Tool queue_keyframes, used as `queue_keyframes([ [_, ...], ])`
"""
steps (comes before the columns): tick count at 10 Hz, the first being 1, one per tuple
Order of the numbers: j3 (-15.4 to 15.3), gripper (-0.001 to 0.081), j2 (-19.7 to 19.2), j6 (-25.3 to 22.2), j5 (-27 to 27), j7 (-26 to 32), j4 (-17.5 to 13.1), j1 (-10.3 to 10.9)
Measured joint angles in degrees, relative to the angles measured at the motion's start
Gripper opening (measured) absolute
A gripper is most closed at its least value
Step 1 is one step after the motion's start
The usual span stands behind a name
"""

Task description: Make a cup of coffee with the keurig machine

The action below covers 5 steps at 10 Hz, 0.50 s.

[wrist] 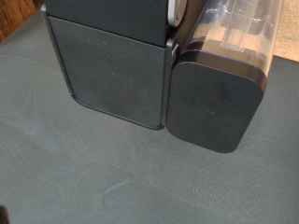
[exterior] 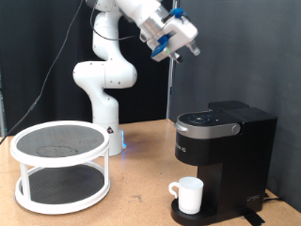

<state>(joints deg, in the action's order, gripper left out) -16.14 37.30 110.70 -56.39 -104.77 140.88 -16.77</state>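
The black keurig machine [exterior: 224, 141] stands at the exterior view's right with its domed lid down. The white cup [exterior: 189, 195] sits upright on the machine's round drip tray, handle towards the exterior view's left. My gripper [exterior: 176, 47] hangs high in the air above and a little to the left of the machine, well clear of it and tilted. Nothing shows between its fingers. The wrist view looks down on the machine's black body [wrist: 117, 70] and its water tank [wrist: 220, 98]; my fingers do not show there.
A white round two-tier wire stand [exterior: 60, 166] sits on the wooden table [exterior: 141, 202] at the exterior view's left. The robot's white base [exterior: 106, 89] stands behind it. A black curtain fills the background.
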Motion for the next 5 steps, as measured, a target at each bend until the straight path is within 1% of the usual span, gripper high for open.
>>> queue_keyframes([
  [2, 0.0, 0.0734, 0.2, 0.5, -0.5, -0.3, 0.4, 0.0],
  [3, 0.0, 0.0734, 0.2, 0.5, 0.2, -0.9, 0.1, -0.1],
  [5, 0.0, 0.0734, -0.4, -1.0, 4.8, -4.3, -2.3, -0.8],
])
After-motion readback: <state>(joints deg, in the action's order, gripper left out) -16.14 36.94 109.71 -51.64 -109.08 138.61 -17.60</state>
